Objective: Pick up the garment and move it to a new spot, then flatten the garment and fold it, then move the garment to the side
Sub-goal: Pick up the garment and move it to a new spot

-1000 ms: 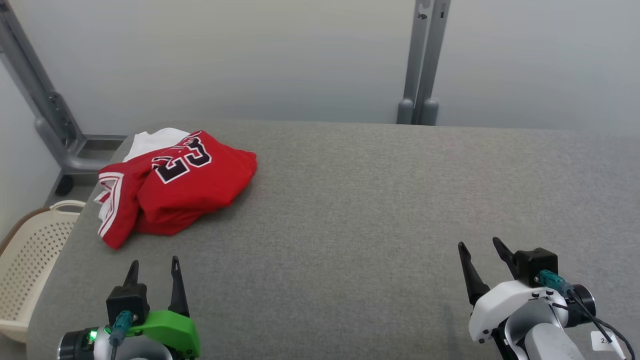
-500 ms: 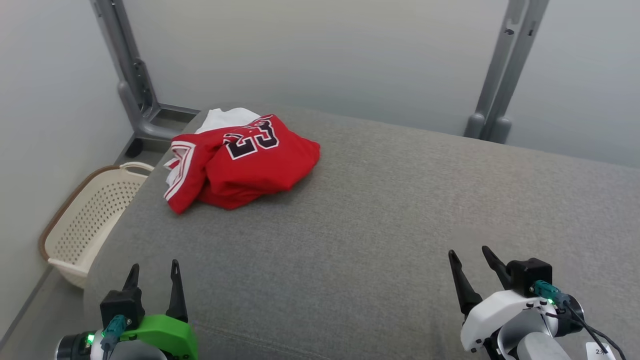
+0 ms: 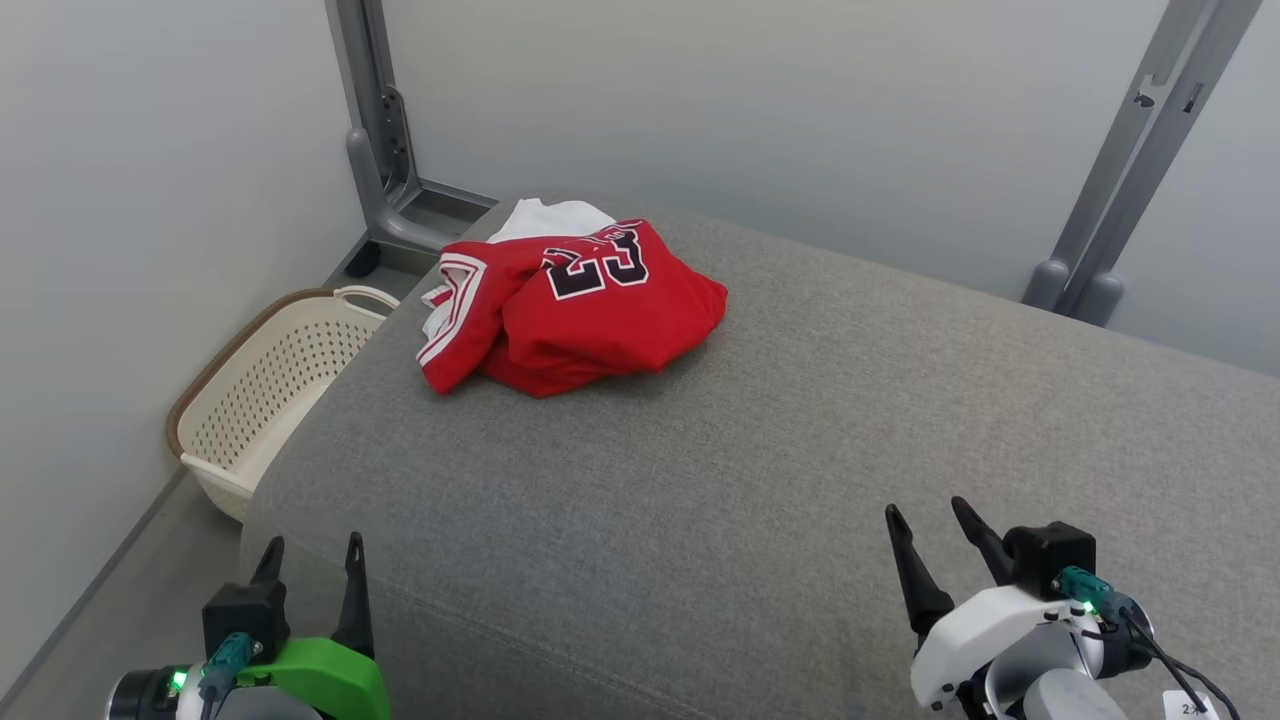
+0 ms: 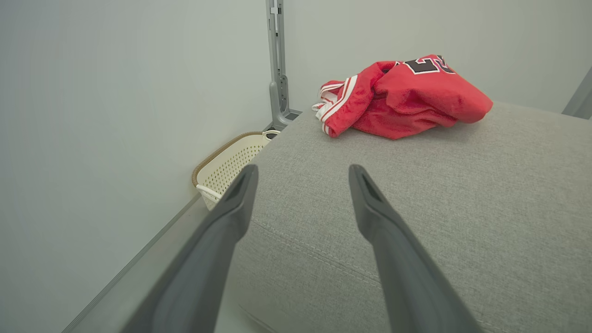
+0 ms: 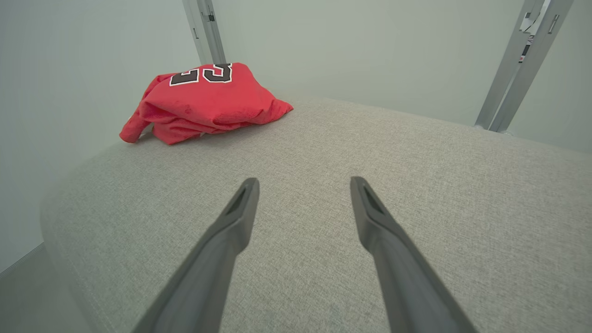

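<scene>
The garment [image 3: 590, 305] is a red jersey with black numerals and white trim, crumpled in a heap at the far left corner of the grey padded table [image 3: 800, 440]. A white piece of cloth [image 3: 555, 215] peeks out behind it. The garment [image 4: 402, 95] lies well ahead of my left gripper [image 4: 303, 171], whose fingers stand apart with nothing between them. In the head view my left gripper [image 3: 312, 552] hovers near the table's front left edge. My right gripper [image 3: 925, 515] is open and empty at the front right, with the garment [image 5: 203, 99] far off to its left.
A cream perforated laundry basket [image 3: 270, 380] stands on the floor against the table's left side. Grey metal frame posts rise behind the table at the left [image 3: 375, 130] and right [image 3: 1130, 170]. Pale walls close in at the back and left.
The head camera has swung left, so the whole picture shifted right and the basket came further into view. The garment lies as before. Both grippers stay open.
</scene>
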Available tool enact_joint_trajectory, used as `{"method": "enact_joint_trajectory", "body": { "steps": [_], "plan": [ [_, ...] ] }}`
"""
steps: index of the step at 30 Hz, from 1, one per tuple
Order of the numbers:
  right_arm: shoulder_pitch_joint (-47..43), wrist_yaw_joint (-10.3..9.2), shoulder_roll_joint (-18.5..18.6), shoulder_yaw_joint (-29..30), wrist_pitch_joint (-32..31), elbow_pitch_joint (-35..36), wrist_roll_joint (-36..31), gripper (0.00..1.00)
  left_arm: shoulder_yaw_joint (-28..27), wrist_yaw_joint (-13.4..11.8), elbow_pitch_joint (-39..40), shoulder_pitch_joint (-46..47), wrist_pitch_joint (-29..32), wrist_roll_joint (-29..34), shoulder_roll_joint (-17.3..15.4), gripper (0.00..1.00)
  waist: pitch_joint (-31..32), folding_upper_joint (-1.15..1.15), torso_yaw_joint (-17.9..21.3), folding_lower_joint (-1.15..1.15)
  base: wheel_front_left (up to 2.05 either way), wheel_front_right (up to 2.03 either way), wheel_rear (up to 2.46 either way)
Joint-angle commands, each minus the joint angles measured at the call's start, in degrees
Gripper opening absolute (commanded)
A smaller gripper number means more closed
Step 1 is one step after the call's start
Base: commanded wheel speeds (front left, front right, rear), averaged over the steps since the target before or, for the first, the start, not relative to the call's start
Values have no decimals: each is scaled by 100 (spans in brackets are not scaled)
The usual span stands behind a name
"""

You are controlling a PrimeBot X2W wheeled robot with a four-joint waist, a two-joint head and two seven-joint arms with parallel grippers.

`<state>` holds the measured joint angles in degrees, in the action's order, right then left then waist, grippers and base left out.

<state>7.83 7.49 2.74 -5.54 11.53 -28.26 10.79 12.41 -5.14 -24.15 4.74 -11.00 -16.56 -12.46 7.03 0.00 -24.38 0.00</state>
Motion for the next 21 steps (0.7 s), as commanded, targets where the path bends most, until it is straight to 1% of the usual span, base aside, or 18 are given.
{"method": "enact_joint_trajectory", "body": {
  "steps": [1,4,6,7,9,15,18,21],
  "plan": [
    [5,0,26,-22,43,-24,40,100,33,70,1,-17,102,-42,-47,100,0,0,0,0,0,0,0],
    [16,0,26,-44,31,-8,58,100,98,168,-39,111,318,-91,-54,100,-23,0,52,0,0,0,0],
    [40,0,25,-35,-31,12,70,100,60,198,-104,276,527,-191,-50,100,-53,0,121,0,0,0,0],
    [40,0,25,-35,-31,12,70,100,60,198,-104,276,527,-191,-50,100,-53,0,121,0,0,0,0],
    [95,0,24,-94,-86,102,67,100,62,290,-245,514,849,-295,-83,100,-108,0,219,0,0,0,0],
    [161,0,25,-229,-398,568,-235,100,219,573,-817,1692,1909,-381,-138,100,-449,0,622,0,0,0,0],
    [235,0,26,-310,-626,923,-374,100,217,711,-1095,2382,2363,-498,-137,100,-801,0,876,0,0,0,0],
    [318,0,26,-437,-838,1258,-500,100,273,915,-1392,2989,2702,-548,-248,100,-1172,0,1169,0,0,0,0]
  ]
}}
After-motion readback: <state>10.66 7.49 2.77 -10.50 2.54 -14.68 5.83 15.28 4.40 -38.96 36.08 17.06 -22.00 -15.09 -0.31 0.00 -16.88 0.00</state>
